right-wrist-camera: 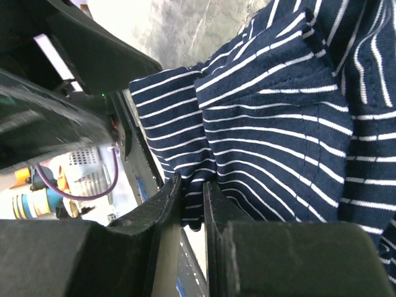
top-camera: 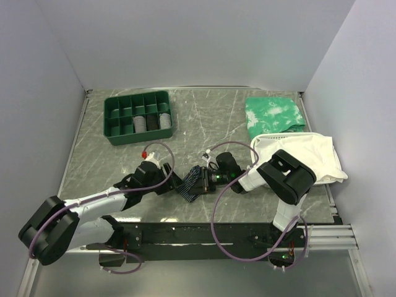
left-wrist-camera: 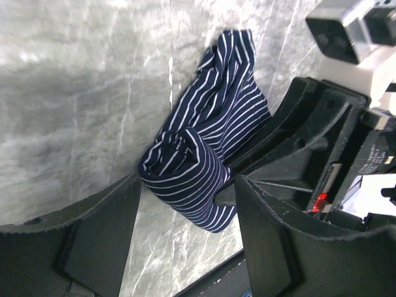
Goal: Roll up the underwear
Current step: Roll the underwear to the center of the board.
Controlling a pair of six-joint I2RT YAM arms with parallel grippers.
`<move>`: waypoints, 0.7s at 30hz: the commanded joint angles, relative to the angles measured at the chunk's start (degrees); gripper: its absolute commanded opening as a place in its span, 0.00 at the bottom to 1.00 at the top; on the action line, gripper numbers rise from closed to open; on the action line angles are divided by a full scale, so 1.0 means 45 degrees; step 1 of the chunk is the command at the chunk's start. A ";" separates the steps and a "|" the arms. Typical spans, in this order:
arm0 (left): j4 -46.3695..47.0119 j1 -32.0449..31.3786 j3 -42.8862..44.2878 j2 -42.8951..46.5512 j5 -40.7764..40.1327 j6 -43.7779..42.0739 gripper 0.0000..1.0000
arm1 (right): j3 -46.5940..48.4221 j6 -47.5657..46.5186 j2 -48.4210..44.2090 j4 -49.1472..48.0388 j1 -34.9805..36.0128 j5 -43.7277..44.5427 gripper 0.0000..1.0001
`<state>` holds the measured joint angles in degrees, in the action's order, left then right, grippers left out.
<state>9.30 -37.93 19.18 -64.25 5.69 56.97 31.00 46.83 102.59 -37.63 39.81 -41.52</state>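
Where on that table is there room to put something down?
Bare table between the green tray and the green-and-white cloth, and in front of the tray. Crowded: front centre, left claw and right claw at the underwear; white cloth covers the right.

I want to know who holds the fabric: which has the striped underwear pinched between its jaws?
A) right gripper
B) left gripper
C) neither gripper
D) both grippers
A: in the right wrist view the right gripper has its jaws closed on a fold of the underwear, while the left gripper stands open astride the rolled end.
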 commanded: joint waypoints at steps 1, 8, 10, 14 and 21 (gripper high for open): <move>0.0922 -0.0437 -0.0160 -0.0488 -0.0248 0.0387 0.68 | 0.0103 -0.0114 0.0621 0.0412 -0.0077 0.0476 0.15; 0.0434 -0.0555 -0.0551 -0.0254 -0.0933 0.0972 0.68 | -0.0034 -0.0113 0.0660 0.0315 -0.0136 0.0594 0.15; 0.0336 -0.0555 -0.0474 -0.0292 -0.1147 0.1109 0.68 | -0.0054 -0.0133 0.0660 0.0257 -0.0136 0.0593 0.15; 0.0451 -0.0536 -0.0317 -0.0566 -0.1594 0.1402 0.68 | -0.0073 -0.0191 0.0680 0.0237 -0.0136 0.0515 0.15; 0.1310 -0.0555 -0.0043 -0.1483 -0.1559 0.1559 0.66 | -0.0113 -0.0250 0.0641 0.0198 -0.0136 0.0418 0.15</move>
<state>12.75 -40.21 17.78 -68.62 0.40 63.33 31.16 47.51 103.66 -39.11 39.46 -42.17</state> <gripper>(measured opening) 0.669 0.217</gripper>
